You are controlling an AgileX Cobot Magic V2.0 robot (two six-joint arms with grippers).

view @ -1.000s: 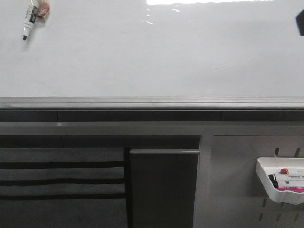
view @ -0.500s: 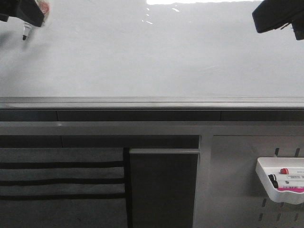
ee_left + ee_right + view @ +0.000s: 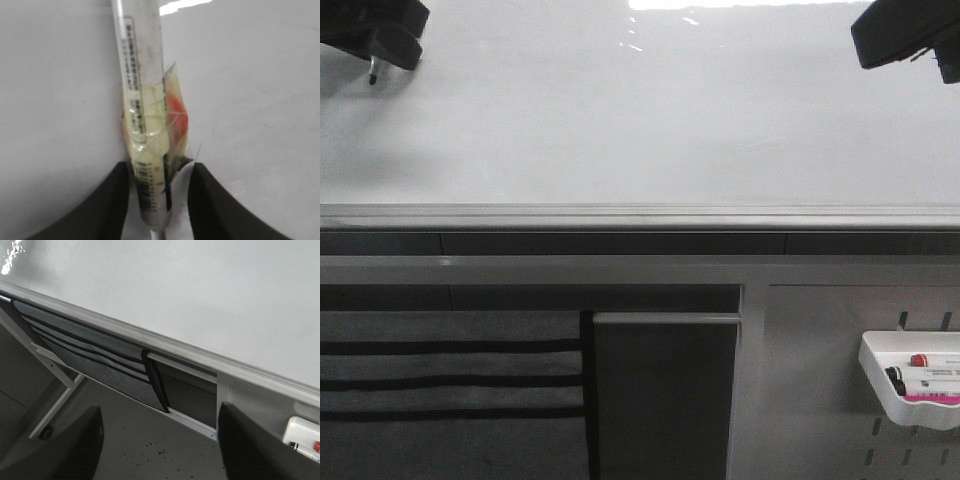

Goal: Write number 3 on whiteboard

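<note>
A large glossy whiteboard (image 3: 640,120) filled the upper half of the front view, its surface bare of any written digit, with glare streaks near the top edge and a grey metal frame (image 3: 640,215) running along its lower side. At the top left corner of that view the left gripper (image 3: 375,30) showed as a dark shape against the board, with the black tip of a marker (image 3: 372,72) poking out below it. In the left wrist view the same gripper (image 3: 159,200) had its two dark fingers (image 3: 107,205) spread to either side of the marker (image 3: 142,125), a clear-bodied pen with a printed label and a patch of tape holding something yellowish and orange to its side; the left finger lay against the barrel while a narrow gap showed before the right one, and the gripper was closing around the pen, which lay against the whiteboard. At the top right corner of the front view the right gripper (image 3: 910,35) appeared as a dark block near the board; its wrist view showed its fingers (image 3: 260,450) spread wide apart, grasping nothing. Below the frame hung a grey fabric panel with black stripes (image 3: 450,380), and at the lower right a white tray (image 3: 910,395) on a grey pegboard (image 3: 820,400) held more markers.
</note>
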